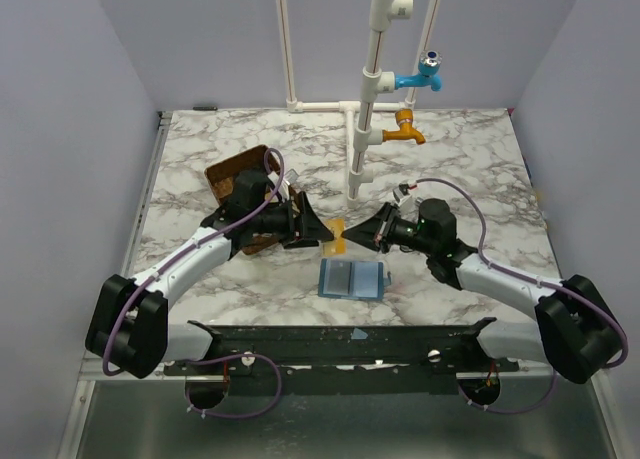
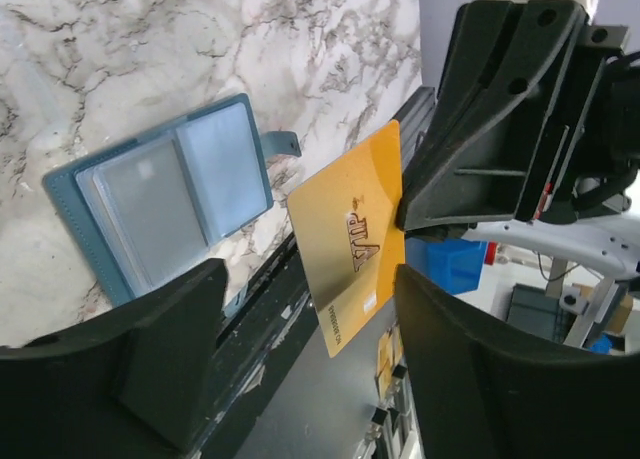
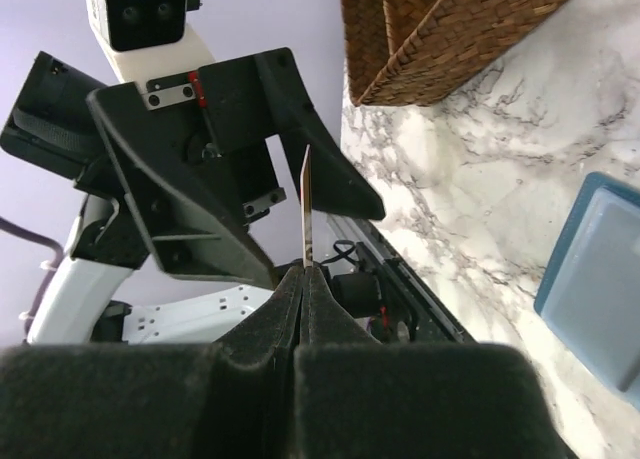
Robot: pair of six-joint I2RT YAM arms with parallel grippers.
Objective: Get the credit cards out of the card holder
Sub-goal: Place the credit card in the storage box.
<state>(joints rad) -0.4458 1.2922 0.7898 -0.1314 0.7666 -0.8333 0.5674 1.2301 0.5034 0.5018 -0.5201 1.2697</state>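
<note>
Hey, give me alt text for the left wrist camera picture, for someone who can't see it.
The right gripper pinches a gold VIP card by its edge, holding it between the open fingers of the left gripper. To the left, a blue card holder lies open on the marble table, its clear pockets facing up.

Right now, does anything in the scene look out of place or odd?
Nothing is spilled or damaged. One thing stands out: a gold card hangs in the air, pinched on edge by the shut right gripper, facing the open left gripper. The blue card holder lies open on the table.
</note>
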